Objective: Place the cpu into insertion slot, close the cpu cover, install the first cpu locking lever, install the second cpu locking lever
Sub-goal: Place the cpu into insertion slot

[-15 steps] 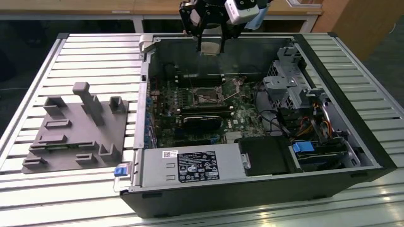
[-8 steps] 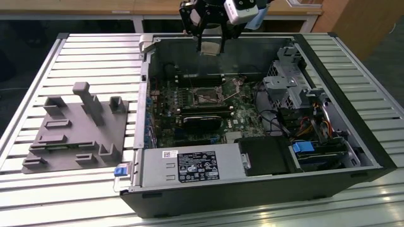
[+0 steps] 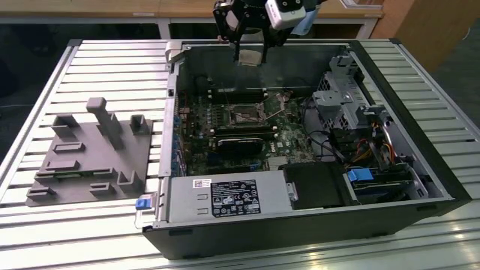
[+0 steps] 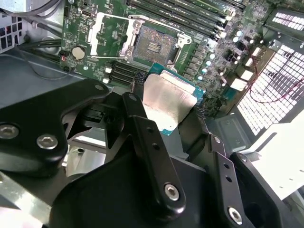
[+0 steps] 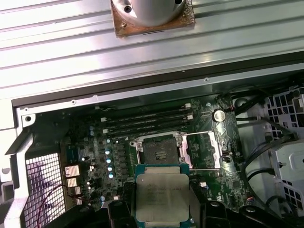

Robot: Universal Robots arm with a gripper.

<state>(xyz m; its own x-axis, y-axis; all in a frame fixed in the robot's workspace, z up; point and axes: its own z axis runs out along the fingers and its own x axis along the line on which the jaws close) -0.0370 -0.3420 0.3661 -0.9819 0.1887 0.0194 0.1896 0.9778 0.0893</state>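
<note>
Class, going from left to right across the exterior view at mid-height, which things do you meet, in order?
grey moulded plastic fixture → small square dark-rimmed insertion slot → silver metal drive cage

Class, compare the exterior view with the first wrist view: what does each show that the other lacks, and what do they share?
Exterior view: the grey fixture block beside the computer case, and the labelled metal box at the case's near end. First wrist view: the cpu with its printed metal face turned to the camera, and a coin battery. Both: the empty insertion slot and the memory slots.
</note>
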